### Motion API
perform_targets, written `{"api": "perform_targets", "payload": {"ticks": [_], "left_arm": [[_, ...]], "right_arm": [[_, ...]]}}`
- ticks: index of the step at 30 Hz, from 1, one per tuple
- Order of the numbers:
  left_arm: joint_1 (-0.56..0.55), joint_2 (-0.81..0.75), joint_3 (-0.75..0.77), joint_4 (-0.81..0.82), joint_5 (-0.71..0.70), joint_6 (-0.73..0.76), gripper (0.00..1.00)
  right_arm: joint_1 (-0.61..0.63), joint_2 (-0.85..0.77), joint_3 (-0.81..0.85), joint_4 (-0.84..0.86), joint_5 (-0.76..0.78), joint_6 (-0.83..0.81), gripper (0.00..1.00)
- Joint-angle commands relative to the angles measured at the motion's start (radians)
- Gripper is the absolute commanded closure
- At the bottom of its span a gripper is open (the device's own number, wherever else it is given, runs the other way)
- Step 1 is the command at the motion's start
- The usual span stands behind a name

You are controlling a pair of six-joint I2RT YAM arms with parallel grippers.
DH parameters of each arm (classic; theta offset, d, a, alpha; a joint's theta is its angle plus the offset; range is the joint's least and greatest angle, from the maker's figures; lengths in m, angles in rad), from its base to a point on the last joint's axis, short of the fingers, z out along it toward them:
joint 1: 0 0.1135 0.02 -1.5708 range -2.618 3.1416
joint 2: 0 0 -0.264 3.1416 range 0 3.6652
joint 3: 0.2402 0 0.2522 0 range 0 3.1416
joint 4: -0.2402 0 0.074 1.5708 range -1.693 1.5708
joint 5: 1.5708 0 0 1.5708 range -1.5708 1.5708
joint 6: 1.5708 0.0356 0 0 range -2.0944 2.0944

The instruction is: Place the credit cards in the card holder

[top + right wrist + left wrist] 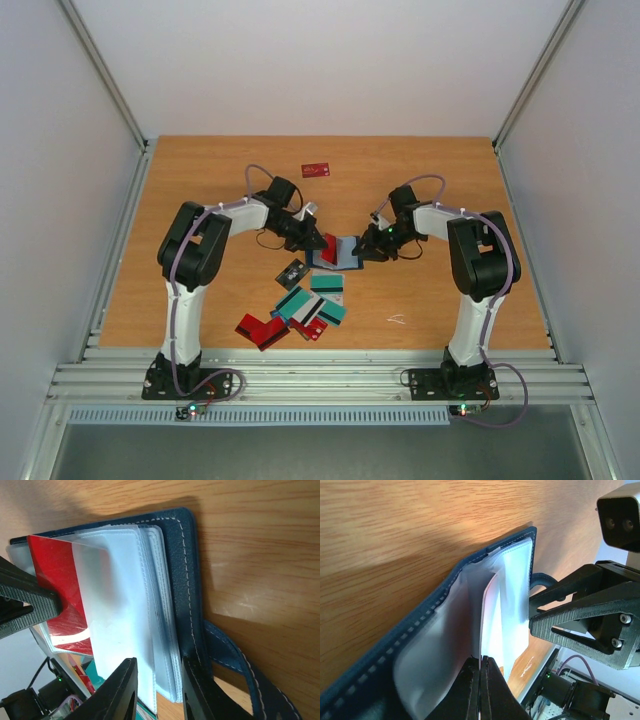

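Desk (200,200): wood-grain top, smooth with a faint sheen.
Card holder (182,565): navy leather-like cover, matt, with pale stitching.
Sleeves (125,590): clear soft plastic — glossy, slightly milky.
Red card (55,570): smooth glossy plastic.
Left pincer (481,666): black matt plastic.
Right pincer (159,667): black plastic — matt, finely ridged.

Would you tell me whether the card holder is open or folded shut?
Open: the card holder shows clear sleeves fanned out, a red card partly in one.

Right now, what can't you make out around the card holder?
- Top view: card holder pockets, covered by left tool and right tool, too small.
- Left wrist: red card face, edge-on in the left tool.
- Right wrist: whether the right tool pinches the sleeves; its fingers hide the contact.
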Motion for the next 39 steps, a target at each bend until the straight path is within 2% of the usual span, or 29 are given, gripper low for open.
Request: {"api": "perform_targets", "payload": {"ticks": [1,6,22,31,39], "left_arm": [[-0.019,0.044,0.02,0.027,-0.044,-0.02,1.0],[-0.023,0.043,0.023,0.028,-0.052,-0.029,1.0],[-0.051,0.066,0.027,0.068,-0.039,-0.11,1.0],[-0.06,0.102,0.091,-0.112,-0.04,0.037,1.0],[-0.06,0.125,0.12,-0.158,-0.021,0.081,1.0]], "right_arm": [[0.019,0.013,-0.029,-0.015,0.021,-0.019,0.75],[0.03,0.005,-0.044,-0.001,0.005,-0.009,0.8],[0.03,-0.015,-0.085,0.041,-0.019,0.018,0.8],[0.03,-0.032,-0.034,-0.013,0.03,0.0,0.77],[0.029,-0.031,0.016,-0.056,0.079,-0.001,0.72]]}}
